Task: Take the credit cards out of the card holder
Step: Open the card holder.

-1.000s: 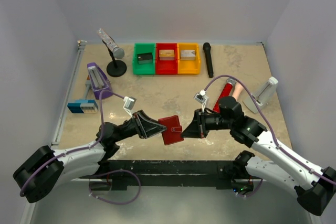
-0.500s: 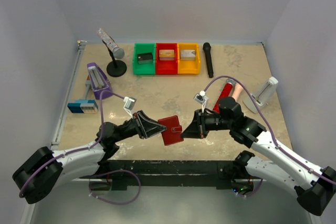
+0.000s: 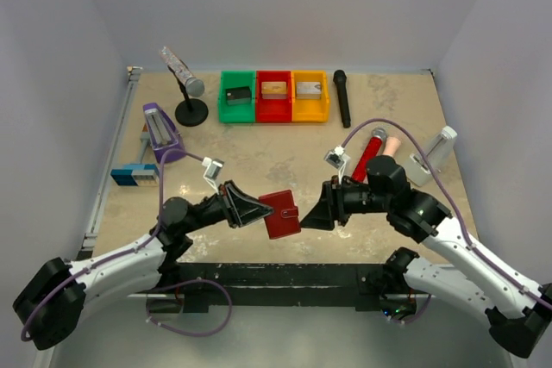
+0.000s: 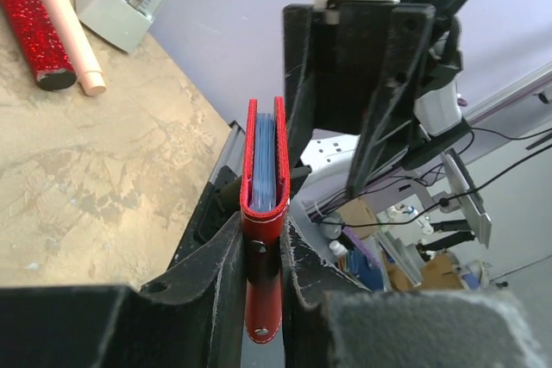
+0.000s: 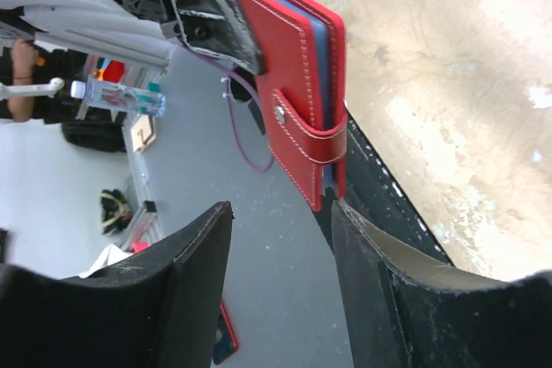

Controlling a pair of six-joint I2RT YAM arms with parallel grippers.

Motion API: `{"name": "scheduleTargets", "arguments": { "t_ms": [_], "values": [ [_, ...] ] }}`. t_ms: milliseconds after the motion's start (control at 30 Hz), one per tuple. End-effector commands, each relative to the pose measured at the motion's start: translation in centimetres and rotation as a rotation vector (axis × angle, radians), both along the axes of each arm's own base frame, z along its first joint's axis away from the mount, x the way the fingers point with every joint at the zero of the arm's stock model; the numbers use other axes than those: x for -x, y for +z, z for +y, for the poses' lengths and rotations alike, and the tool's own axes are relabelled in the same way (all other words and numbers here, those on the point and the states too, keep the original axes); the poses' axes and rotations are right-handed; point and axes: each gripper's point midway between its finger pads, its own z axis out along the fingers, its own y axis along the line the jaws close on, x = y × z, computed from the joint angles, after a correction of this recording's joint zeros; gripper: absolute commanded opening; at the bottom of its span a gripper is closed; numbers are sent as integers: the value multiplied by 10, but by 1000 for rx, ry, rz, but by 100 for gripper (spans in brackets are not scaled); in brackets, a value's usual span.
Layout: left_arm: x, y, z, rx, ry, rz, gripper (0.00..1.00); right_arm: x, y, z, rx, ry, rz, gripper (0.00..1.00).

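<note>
**Wallet held up between the arms, right fingers spread at its strap side**

The left gripper (image 3: pixel 259 211) is pinched on the wallet (image 3: pixel 280 214). It holds the wallet off the table (image 3: pixel 259 152), over the near edge and about midway between the two arms. In the left wrist view the wallet stands edge-on between the fingers, gripped at the folded spine end. Its open edge points away from the left arm, toward the right arm. The blue pockets (image 4: pixel 266 161) show in that open edge. I can't tell the cards apart from the pockets.

From the top, the red face is turned up toward the camera. The long axis runs roughly near to far, with the far end tilted a bit left. The strap (image 5: pixel 312 140) wraps the right-hand edge and is snapped shut.

The right gripper (image 3: pixel 304 221) has its fingers spread. It sits just beside the strap edge and nothing is between its fingertips. I can't tell if a tip is touching the wallet.

For room, bare tabletop runs from the wallet to the coloured bins (image 3: pixel 274 115) on the far side. A red glittery tube (image 3: pixel 369 154) lies to the right, close by the right arm. The black rail (image 3: pixel 276 275) is just on the near side of the wallet.
</note>
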Motion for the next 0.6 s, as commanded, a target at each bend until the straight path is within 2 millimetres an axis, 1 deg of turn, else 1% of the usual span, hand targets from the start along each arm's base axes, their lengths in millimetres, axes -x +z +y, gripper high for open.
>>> {"name": "scheduleTargets", "arguments": {
  "t_ms": [0,33,167,200,267,300,333,367,400,467,500,567],
  "values": [
    [-8,14,-4,-87,37,-67,2,-4,28,-19,61,-52,-136,56],
    [-11,9,-5,-138,56,-65,0,-6,28,-23,91,-76,-155,56],
    [-21,5,-8,-303,135,-38,0,-10,36,-34,221,-131,-255,57],
    [-24,2,-8,-347,163,-16,0,-15,36,-38,255,-166,-266,56],
    [-31,1,-6,-416,224,21,0,-24,38,-44,313,-243,-291,56],
    [-31,-7,-3,-480,248,58,0,-31,36,-49,350,-290,-297,56],
    [-39,-7,1,-506,307,80,0,-35,37,-51,376,-330,-302,57],
    [-37,-9,1,-532,315,102,0,-41,33,-55,419,-376,-302,58],
    [-42,-14,6,-569,367,134,0,-46,31,-60,468,-418,-305,59],
    [-44,-18,9,-615,416,180,0,-54,28,-59,538,-459,-329,60],
    [-45,-18,10,-628,442,197,0,-54,27,-53,560,-453,-351,61],
    [-45,-18,11,-658,478,235,0,-60,29,-47,598,-477,-391,62]
  ]
}}
